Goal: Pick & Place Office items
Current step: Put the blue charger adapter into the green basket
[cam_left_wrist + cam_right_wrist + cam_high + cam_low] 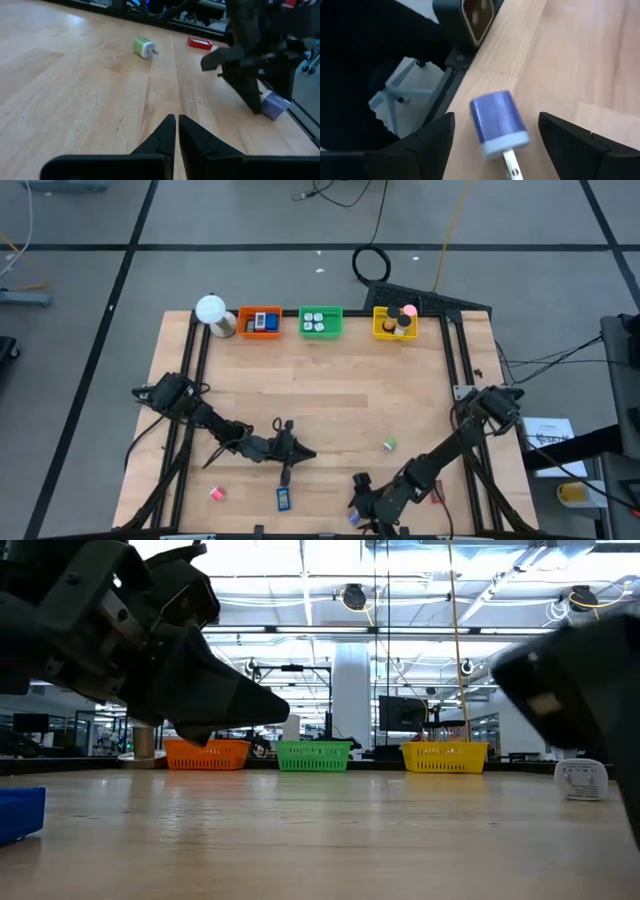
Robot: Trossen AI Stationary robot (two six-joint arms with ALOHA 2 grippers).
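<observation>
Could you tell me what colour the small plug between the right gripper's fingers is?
Purple plug, clearest in the right wrist view.

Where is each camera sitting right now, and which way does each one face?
High view: overhead, straight down on the table; both arms show, left gripper and right gripper near the front edge.
Low view: at table-top height, facing the orange tray, green tray and yellow tray.
Left wrist: looks past its shut jaws at the green charger.
Right wrist: looks down between open jaws at the purple charger.
Shared: the left wrist also sees the purple charger beside the right arm.
</observation>
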